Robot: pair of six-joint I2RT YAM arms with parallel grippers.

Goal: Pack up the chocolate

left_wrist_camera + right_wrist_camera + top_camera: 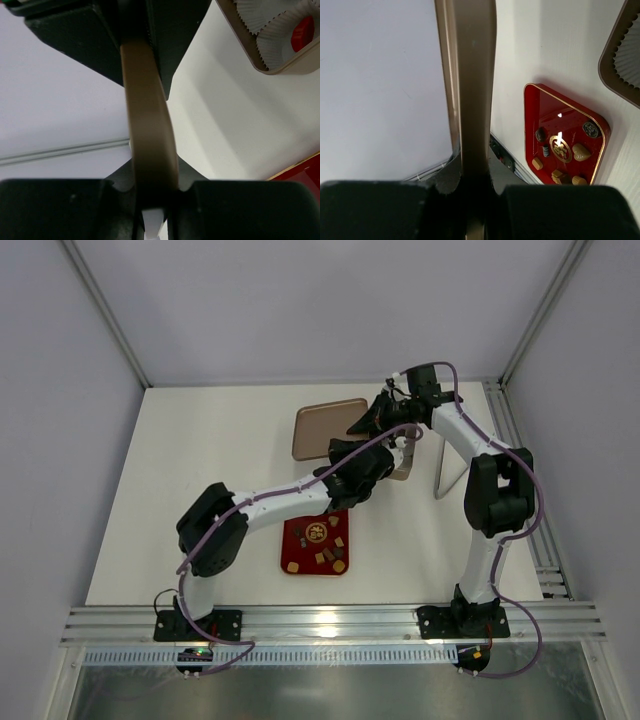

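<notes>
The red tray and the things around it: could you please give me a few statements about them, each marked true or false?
1. Several chocolates lie in the red tray. True.
2. The right arm's fingers are open and empty. False: they are closed on a tan band.
3. A red piece sits among the white paper cups in the tan box. True.
4. The red tray lies against the far edge of the table. False: it lies toward the near edge, between the two arm bases.
</notes>
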